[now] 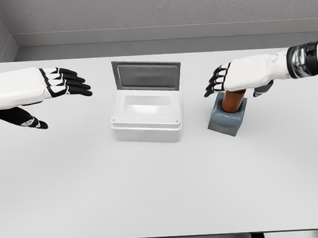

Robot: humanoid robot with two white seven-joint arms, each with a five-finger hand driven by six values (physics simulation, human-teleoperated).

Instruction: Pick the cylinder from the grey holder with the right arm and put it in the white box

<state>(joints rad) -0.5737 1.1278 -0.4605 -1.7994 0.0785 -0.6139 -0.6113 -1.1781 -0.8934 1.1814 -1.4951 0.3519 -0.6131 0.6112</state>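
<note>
1. The reddish-brown upright cylinder [234, 100] stands in the grey block-shaped holder [228, 120], right of centre in the frame; its top is hidden behind the hand.
2. The right hand [237, 76] hovers over the cylinder's top, fingers extended leftward and loosely spread; whether the palm touches it is unclear, but the fingers grip nothing.
3. The white rectangular box [146, 118] sits at centre, well apart from the holder, its grey-lined lid [146, 75] raised behind it.
4. The left hand [43, 89] hangs at upper left, fingers open, empty.
5. All rest on the white table [163, 193].
</note>
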